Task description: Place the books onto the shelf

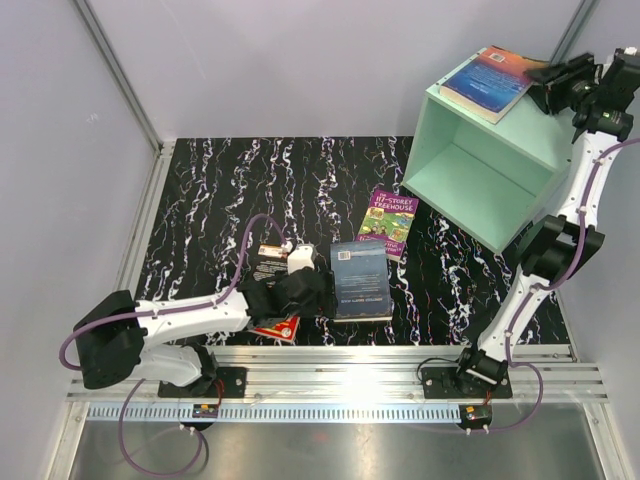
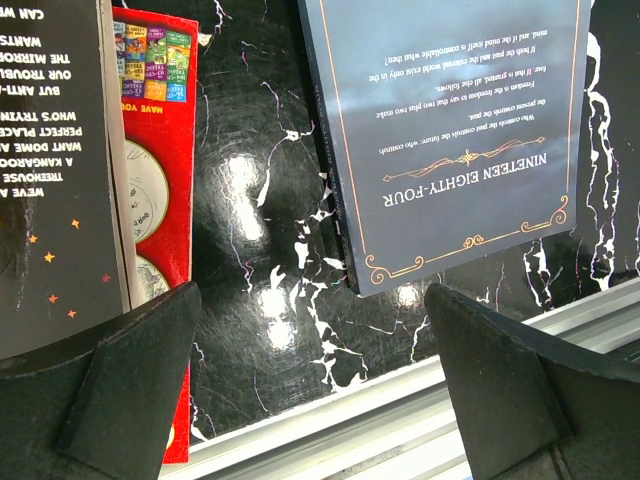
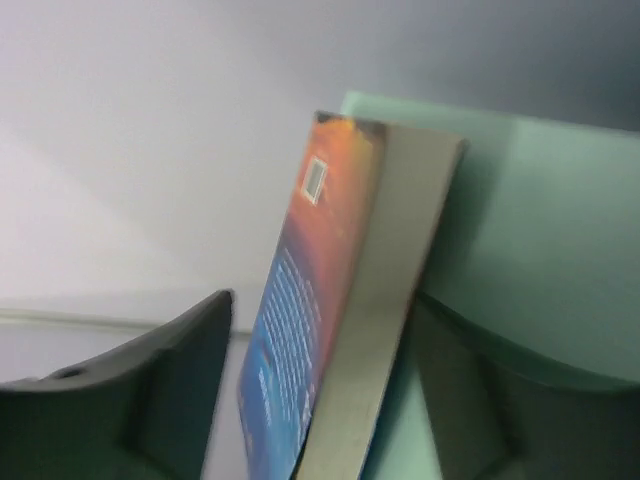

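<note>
Two sets of jaws, doing very different things. The right jaws sit around the near edge of the blue book, one on either side. There's a sliver of gap on the cover side, and they're opening, just loose around it. That book lies flat on top of the shelf, back cover up. Its long axis runs crosswise in front of the jaws, barcode at the far end. From overhead it runs roughly far right to near left across the shelf top, with the right arm reaching up to it from the near right.

The left jaws are gaping wide with nothing between them, low over the bench by its front rail. Just to their left the black book overlaps the red book. To their right is the dark book, back cover up, long axis running near to far.

Treehouse lies farther out, between the dark book and the shelf. It's front cover up, long axis near to far but leaning a bit right, title at the far end. The shelf stands at the far right corner of the bench, open face turned toward the near left.
</note>
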{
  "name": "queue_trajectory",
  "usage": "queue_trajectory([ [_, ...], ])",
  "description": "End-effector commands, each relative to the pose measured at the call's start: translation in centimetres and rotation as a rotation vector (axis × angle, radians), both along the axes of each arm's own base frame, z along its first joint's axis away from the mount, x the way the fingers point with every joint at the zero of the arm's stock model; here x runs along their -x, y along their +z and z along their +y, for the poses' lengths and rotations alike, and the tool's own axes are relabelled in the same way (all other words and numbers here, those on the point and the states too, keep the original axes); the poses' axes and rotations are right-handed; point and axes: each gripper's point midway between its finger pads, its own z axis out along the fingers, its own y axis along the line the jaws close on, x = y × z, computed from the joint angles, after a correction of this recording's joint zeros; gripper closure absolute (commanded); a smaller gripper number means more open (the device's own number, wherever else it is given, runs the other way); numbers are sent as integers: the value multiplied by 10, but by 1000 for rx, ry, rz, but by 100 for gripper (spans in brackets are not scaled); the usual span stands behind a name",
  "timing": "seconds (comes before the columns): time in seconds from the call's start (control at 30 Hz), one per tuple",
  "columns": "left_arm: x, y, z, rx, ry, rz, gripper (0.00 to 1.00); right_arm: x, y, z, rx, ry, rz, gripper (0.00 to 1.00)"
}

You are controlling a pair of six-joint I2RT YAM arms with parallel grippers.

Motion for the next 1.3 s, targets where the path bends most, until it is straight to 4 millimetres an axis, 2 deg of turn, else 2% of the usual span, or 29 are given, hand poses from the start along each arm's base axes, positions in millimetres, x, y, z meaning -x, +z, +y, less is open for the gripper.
queue_trajectory([
  [0.0,-6,19,-13,50,-10,-32,1,17,47,21,61,93,-144,14],
  [0.03,-5,20,-13,55,-10,-32,1,21,54,22,74,86,-155,4],
  [0.07,-5,20,-12,56,-9,-30,1,24,54,22,77,78,-142,0],
  [0.23,-3,25,-8,66,-4,-36,1,53,78,19,188,-10,-116,0],
  [0.27,-4,26,-6,61,0,-41,1,62,70,19,185,-26,-57,0],
  [0.33,-6,34,-7,64,-2,-57,1,82,77,11,268,-112,-20,0],
  [0.37,-6,34,-6,49,-4,-58,1,94,67,7,305,-141,45,0],
  [0.4,-9,42,-9,62,-4,-70,1,101,59,2,321,-172,89,0],
  [0.43,-9,43,-9,52,-12,-72,1,115,64,-4,356,-235,107,0],
  [0.5,-11,48,-12,53,-19,-81,1,134,45,-2,380,-235,195,0],
  [0.53,-14,51,-15,55,-22,-91,1,157,62,14,389,-218,163,0],
  [0.57,-17,52,-16,51,-19,-102,1,166,69,26,396,-198,129,0],
  [0.6,-20,55,-17,52,-15,-112,1,165,33,51,375,-119,190,0],
  [0.63,-24,56,-18,44,-5,-123,1,197,61,81,417,-107,90,0],
  [0.67,-27,56,-18,40,-2,-125,1,196,31,101,423,-58,109,0],
  [0.7,-32,55,-17,38,11,-125,1,206,25,125,424,-13,90,0],
  [0.73,-35,53,-19,35,15,-122,1,230,37,177,427,96,-8,0],
  [0.77,-38,51,-19,36,21,-118,1,238,21,199,390,152,8,0],
  [0.8,-44,50,-17,38,36,-115,1,247,-37,222,358,233,118,0],
  [0.83,-47,45,-21,49,33,-106,1,261,-45,248,341,302,76,0],
  [0.87,-48,43,-22,54,31,-102,1,267,-72,262,304,337,122,0],
  [0.9,-54,41,-22,58,42,-98,1,278,-134,267,289,372,250,0],
  [0.97,-58,30,-26,40,35,-85,1,285,-171,278,261,408,296,0],
  [1.0,-62,30,-28,40,39,-84,1,294,-209,278,253,419,370,0],
  [1.13,-65,8,-37,9,26,-50,1,294,-268,288,212,478,460,0],
  [1.2,-66,0,-41,6,25,-35,1,289,-283,291,201,489,472,0],
  [1.23,-66,-2,-42,6,24,-29,1,288,-296,294,191,502,505,0],
  [1.27,-66,-5,-43,-1,22,-24,1,282,-299,296,182,503,491,0],
])
